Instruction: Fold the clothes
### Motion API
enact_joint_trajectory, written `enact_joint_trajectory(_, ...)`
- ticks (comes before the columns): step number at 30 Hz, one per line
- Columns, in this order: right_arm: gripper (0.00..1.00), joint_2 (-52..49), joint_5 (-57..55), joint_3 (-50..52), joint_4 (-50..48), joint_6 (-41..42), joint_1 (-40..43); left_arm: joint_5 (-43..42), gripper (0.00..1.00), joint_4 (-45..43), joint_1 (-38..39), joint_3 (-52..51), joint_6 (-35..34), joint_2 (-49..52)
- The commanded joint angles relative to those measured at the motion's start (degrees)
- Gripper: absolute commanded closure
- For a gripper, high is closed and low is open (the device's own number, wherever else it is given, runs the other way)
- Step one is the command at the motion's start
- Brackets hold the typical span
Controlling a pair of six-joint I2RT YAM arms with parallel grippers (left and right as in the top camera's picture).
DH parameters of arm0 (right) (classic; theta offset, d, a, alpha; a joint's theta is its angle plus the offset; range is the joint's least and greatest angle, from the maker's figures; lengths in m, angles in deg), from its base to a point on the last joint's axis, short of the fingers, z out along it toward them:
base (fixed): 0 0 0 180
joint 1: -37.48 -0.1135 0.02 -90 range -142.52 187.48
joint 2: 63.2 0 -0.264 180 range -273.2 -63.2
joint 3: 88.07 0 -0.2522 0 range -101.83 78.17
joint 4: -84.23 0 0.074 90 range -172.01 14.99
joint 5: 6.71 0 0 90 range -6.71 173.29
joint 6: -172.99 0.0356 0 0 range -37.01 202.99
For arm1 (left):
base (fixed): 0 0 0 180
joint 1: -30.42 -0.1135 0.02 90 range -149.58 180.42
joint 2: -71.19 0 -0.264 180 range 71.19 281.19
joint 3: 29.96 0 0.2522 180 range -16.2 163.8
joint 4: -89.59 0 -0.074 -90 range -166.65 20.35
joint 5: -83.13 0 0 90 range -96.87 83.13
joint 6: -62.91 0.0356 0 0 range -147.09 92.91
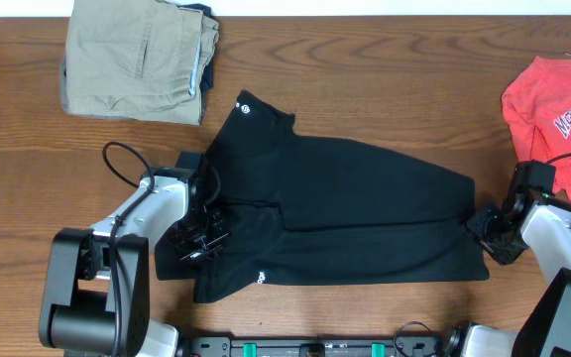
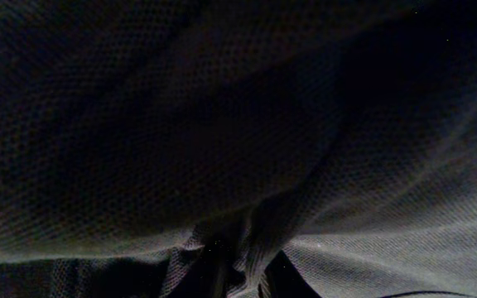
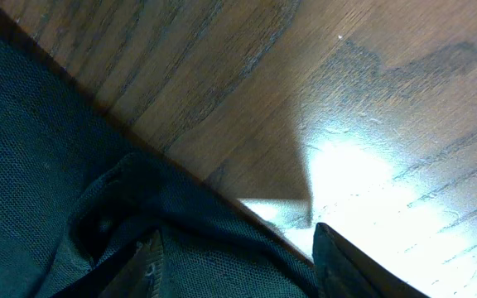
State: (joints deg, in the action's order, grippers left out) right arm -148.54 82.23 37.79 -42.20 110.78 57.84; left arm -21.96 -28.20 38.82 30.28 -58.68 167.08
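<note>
Overhead shows you the plain black short-sleeved fabric shirt (image 1: 355,213) on the counter (image 1: 365,89), left end effector (image 1: 204,236) on its left part, right end effector (image 1: 491,230) at its right edge. Left wrist: clamped on bunched shirt fabric. Right wrist: jaws apart, hem between them.

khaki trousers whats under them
A dark blue fabric edge peeks out from beneath the khaki trousers along their right side. How far it reaches underneath, and what garment it is, is covered by the trousers.
</note>
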Motion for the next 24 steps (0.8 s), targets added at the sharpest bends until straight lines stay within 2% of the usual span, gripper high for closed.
enact_joint_trajectory(1, 0.41, -0.3, -0.6, 0.0, -0.1, -0.2, 0.7, 9.7, 0.86, -0.1, -1.0, -3.1, 1.0, 2.1)
enact_joint_trajectory(5, 0.39, -0.3, 0.0, -2.4, 2.7, -0.2, 0.7, 9.8, 0.86, 1.3, -1.0, -2.8, 1.2, -2.4)
enact_joint_trajectory(12, 0.36, -0.3, -0.3, -13.9, 14.4, -0.3, 0.7, 9.8, 0.83, 5.6, -1.0, -1.9, 1.2, -15.7)
enact_joint_trajectory(13, 0.35, -0.3, -0.4, -15.9, 16.1, -0.7, 0.7, 9.7, 0.76, 6.2, -1.0, -1.7, 1.2, -17.8)
enact_joint_trajectory(15, 0.34, -0.3, -0.4, -18.7, 18.2, -1.5, 0.7, 9.7, 0.69, 7.0, -1.0, -1.4, 1.2, -21.5)
enact_joint_trajectory(17, 0.31, -0.3, 0.2, -20.9, 19.5, -3.0, 0.7, 9.7, 0.53, 7.2, -1.0, -1.4, 1.2, -24.9)
enact_joint_trajectory(19, 0.23, -0.3, 1.5, -21.8, 19.8, -5.2, 0.6, 9.7, 0.43, 7.0, -1.0, -1.2, 1.2, -27.4)
enact_joint_trajectory(21, 0.14, -0.3, 3.9, -21.9, 19.5, -7.1, 0.6, 9.2, 0.39, 5.9, -1.0, -0.5, 1.3, -29.3)
enact_joint_trajectory(24, 0.10, -0.3, 7.0, -21.8, 19.3, -8.9, 0.6, 2.0, 0.35, 3.2, -1.0, 2.2, 4.7, -30.2)
